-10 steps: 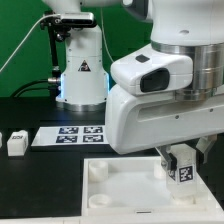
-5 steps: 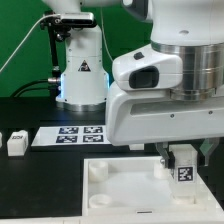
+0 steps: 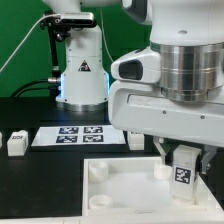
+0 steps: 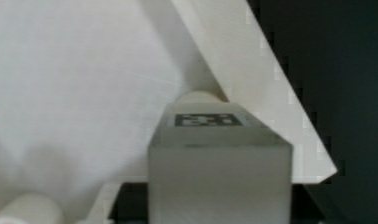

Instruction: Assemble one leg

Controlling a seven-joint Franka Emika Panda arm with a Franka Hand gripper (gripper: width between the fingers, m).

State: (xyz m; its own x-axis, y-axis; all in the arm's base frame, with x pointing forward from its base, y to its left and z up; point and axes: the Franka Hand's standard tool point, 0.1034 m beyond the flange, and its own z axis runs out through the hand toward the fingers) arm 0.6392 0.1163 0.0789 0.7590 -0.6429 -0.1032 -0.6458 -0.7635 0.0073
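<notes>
The gripper (image 3: 183, 162) is clamped on a small white rectangular plastic leg (image 3: 184, 177), upper end visible, at a corner socket of the large white square panel (image 3: 125, 192); contact indiscernible.

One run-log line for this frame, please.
gripper: shut on leg | leg: upright, tag visible, at a corner socket of white square part | seated: cannot tell | spare leg: near marker board

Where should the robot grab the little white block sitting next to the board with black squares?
Probably from straight above, with the jaws closing on two opposite side faces of the loose leg, near its middle. It sits alone on the dark table, apart from the marker board, so its sides look free and nothing blocks the way down.
</notes>
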